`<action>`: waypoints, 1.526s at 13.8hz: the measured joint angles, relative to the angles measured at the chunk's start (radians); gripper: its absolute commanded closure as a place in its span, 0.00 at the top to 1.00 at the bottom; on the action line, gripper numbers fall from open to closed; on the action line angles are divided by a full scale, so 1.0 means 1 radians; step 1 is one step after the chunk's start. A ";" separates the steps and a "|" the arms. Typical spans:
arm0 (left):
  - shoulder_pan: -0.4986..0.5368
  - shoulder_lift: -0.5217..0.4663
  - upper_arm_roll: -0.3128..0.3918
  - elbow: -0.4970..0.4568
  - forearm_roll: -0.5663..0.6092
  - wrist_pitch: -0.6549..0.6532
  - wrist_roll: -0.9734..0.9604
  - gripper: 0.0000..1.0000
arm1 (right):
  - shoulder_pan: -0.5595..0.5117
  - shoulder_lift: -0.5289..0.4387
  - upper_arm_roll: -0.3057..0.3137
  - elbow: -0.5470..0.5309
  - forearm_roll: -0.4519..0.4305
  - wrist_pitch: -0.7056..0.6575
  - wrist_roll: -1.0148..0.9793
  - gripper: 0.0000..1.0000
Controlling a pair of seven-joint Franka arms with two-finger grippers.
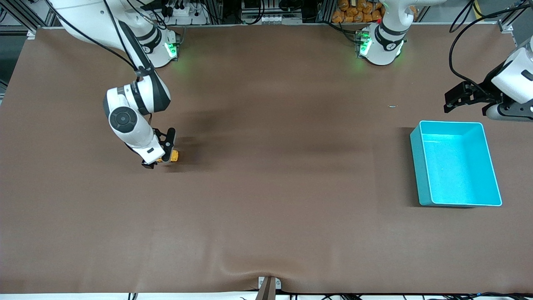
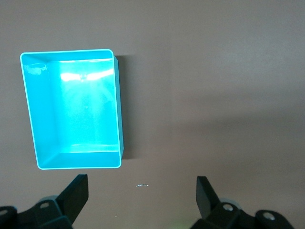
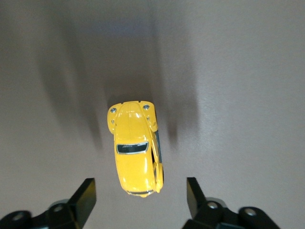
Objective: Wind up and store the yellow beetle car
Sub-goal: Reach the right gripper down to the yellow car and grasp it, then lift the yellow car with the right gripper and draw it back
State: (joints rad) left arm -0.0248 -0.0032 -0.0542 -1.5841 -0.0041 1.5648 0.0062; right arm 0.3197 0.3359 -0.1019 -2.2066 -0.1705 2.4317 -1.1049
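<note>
The yellow beetle car (image 1: 174, 156) stands on the brown table toward the right arm's end. In the right wrist view the yellow beetle car (image 3: 136, 152) shows from above, with dark windows. My right gripper (image 1: 160, 151) is low over it and open (image 3: 140, 198). One end of the car lies between the fingers, with a gap on each side. The turquoise bin (image 1: 417, 166) stands empty toward the left arm's end and shows in the left wrist view (image 2: 33, 114). My left gripper (image 1: 449, 102) waits open and empty (image 2: 142, 195) above the table beside the bin.
A tiny silvery scrap (image 1: 392, 106) lies on the table farther from the front camera than the bin, and it also shows in the left wrist view (image 2: 142, 185). The brown mat has a ripple at its front edge (image 1: 266, 273).
</note>
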 measured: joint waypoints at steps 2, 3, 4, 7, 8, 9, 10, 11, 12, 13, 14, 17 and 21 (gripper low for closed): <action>0.000 0.003 0.000 0.000 0.000 0.000 0.000 1.00 | 0.000 0.021 0.000 0.000 0.000 0.006 0.000 0.74; 0.000 0.005 0.000 0.000 0.000 0.000 0.000 1.00 | 0.000 0.027 0.000 0.000 0.000 0.007 0.000 0.72; 0.000 0.006 0.001 0.000 0.000 0.000 0.000 1.00 | 0.000 0.030 0.001 0.001 0.000 0.008 -0.001 0.70; 0.001 0.008 0.001 0.000 0.000 0.000 0.000 1.00 | 0.000 0.033 0.003 0.002 0.000 0.017 -0.002 0.64; 0.001 0.010 0.001 0.000 0.000 0.000 0.000 1.00 | 0.000 0.035 0.004 0.002 0.000 0.021 -0.003 0.62; 0.001 0.013 0.001 0.000 0.000 0.000 0.000 1.00 | 0.000 0.037 0.004 0.002 0.000 0.026 -0.003 0.60; 0.001 0.014 0.001 0.000 0.000 0.000 0.000 1.00 | 0.000 0.039 0.004 0.002 0.000 0.028 -0.003 0.56; 0.000 0.015 0.001 0.000 0.000 0.000 0.000 1.00 | 0.000 0.040 0.005 0.002 0.000 0.029 -0.003 0.53; 0.000 0.016 0.001 0.000 0.000 0.000 0.000 1.00 | 0.001 0.040 0.005 0.003 0.000 0.029 -0.004 0.49; 0.000 0.016 0.001 0.000 0.000 0.000 0.000 1.00 | 0.001 0.040 0.007 0.003 0.000 0.030 -0.004 0.43; -0.001 0.016 0.000 0.000 0.000 0.000 0.000 1.00 | 0.001 0.040 0.010 0.003 0.000 0.030 -0.004 0.40; -0.001 0.016 -0.001 0.000 0.000 0.000 0.000 1.00 | 0.003 0.040 0.015 0.005 0.000 0.030 -0.005 0.36; 0.000 0.017 0.000 0.000 0.000 0.000 0.000 1.00 | 0.003 0.040 0.015 0.006 0.000 0.030 -0.009 0.28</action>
State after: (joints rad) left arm -0.0252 0.0142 -0.0545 -1.5841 -0.0041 1.5648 0.0062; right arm 0.3224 0.3759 -0.0873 -2.2010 -0.1705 2.4617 -1.1135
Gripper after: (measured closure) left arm 0.000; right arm 0.604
